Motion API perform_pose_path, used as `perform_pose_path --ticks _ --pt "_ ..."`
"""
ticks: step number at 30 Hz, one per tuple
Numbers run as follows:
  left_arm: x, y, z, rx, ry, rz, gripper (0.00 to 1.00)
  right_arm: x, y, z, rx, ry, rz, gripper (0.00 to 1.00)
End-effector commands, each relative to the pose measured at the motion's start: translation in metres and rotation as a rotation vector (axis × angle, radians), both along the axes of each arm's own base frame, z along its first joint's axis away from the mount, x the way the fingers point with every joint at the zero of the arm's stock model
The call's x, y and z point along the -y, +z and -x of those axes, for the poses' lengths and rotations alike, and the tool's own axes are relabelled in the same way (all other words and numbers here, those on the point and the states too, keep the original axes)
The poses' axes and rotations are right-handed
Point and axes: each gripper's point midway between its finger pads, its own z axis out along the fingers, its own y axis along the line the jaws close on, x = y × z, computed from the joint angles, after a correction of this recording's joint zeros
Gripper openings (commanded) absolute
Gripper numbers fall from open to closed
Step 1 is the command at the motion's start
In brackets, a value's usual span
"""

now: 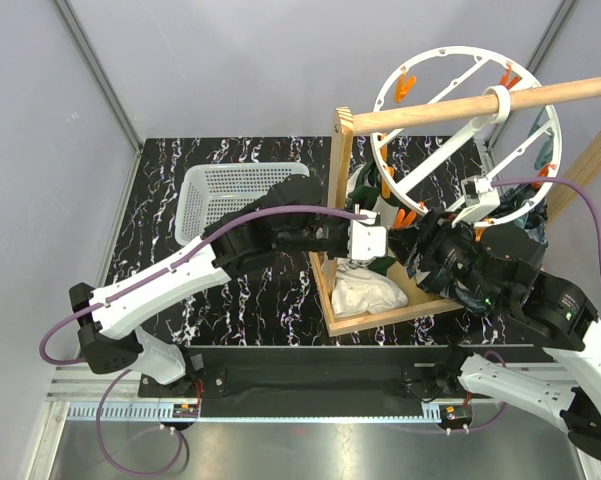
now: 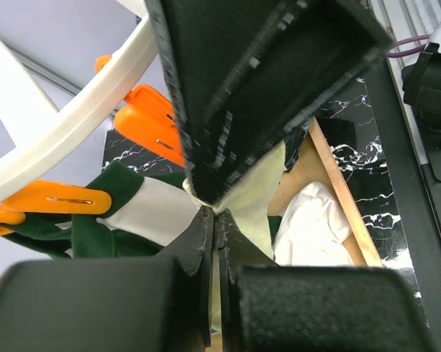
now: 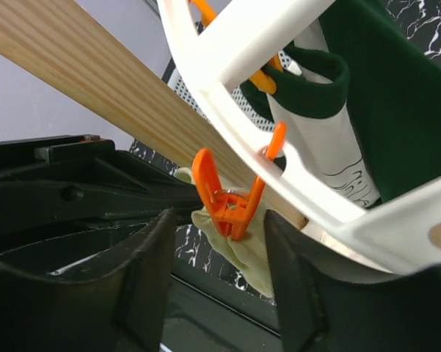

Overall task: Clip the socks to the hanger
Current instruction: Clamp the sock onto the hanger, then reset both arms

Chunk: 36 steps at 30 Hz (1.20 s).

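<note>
Gripping the pale sock [image 2: 253, 209] between tightly closed fingers, the left gripper [image 2: 214, 211] holds the fabric up just under the rim of the hanger [image 3: 205, 66], which hangs from the wooden rod [image 1: 430, 110]. The right gripper [image 3: 216, 220] stands with its jaws apart, one finger on each side of an orange peg [image 3: 231, 202], and neither finger plainly touches it. The peg hangs from a hole in the rim. Its long axis runs up and down between those fingers, with the handles uppermost and the biting end pointing down. In the right wrist view the cream cloth meets that lower end and droops away below it, so the sock lies directly under the peg and just beyond the right fingertips. A green-and-white garment [image 3: 396, 110] hangs from the same ring just beside it.

The right arm is the nearer one to the peg, while the left arm alone has hold of the sock. How deep the peg's bite sits on the fabric cannot be told. The coming move seems to turn on this. If the peg nips only the edge, the sock may slip free once the left fingers let go.
</note>
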Motion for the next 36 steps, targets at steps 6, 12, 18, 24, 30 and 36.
perform_pose_path --ticks 6,12,18,24,30,36 --pt "-0.001 0.023 0.002 0.001 0.023 0.098 0.42 0.002 0.003 0.007 -0.010 0.020 0.001 0.76" --pt "-0.005 0.012 0.001 -0.037 0.053 0.086 0.58 0.015 0.000 0.013 -0.024 0.001 0.032 0.99" --pt "-0.021 0.025 0.024 -0.094 0.006 0.168 0.61 0.024 -0.003 0.033 -0.026 0.062 0.056 1.00" --pt "-0.040 0.048 0.057 -0.203 -0.075 0.301 0.65 0.009 -0.006 0.073 0.001 0.322 0.062 1.00" --pt "-0.072 0.041 0.061 -0.331 0.029 0.417 0.65 -0.030 -0.008 0.108 0.007 0.631 0.007 1.00" --pt "-0.120 0.000 0.034 -0.429 0.337 0.485 0.66 -0.063 -0.009 0.106 0.001 0.757 -0.022 1.00"
